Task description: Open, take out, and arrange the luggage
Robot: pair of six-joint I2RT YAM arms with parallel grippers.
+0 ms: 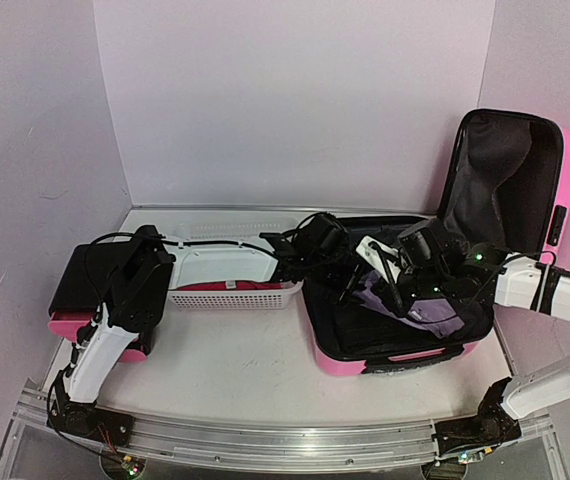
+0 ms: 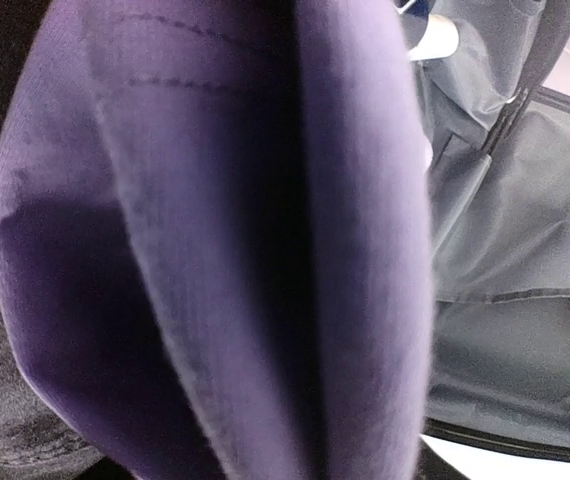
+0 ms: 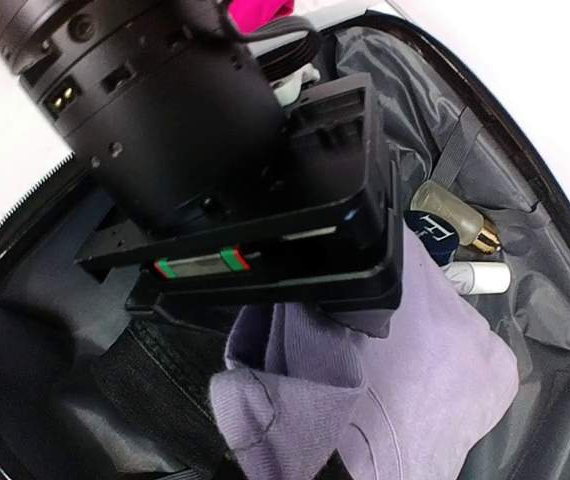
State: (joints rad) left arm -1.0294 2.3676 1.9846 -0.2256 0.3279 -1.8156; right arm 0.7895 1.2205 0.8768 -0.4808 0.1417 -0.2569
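Observation:
The pink luggage (image 1: 395, 360) lies open at the right, with its lid (image 1: 563, 180) upright and its black lining (image 3: 525, 260) showing. A purple garment (image 1: 420, 312) lies bunched inside. My left gripper (image 1: 340, 262) reaches into the case and is closing on the garment. In the right wrist view its black body presses into the cloth (image 3: 435, 370). The cloth fills the left wrist view (image 2: 215, 250) and hides the fingers. My right gripper (image 1: 390, 280) holds the same garment. Bunched cloth hides its fingers in its own view.
A perfume bottle (image 3: 455, 215) and a white tube (image 3: 475, 277) lie in the case beside the garment, and a black fabric piece (image 3: 155, 370) lies under it. A white mesh basket (image 1: 230, 297) holding a red item (image 1: 230, 286) stands left of the case. A black-and-pink case (image 1: 80, 290) sits at the far left.

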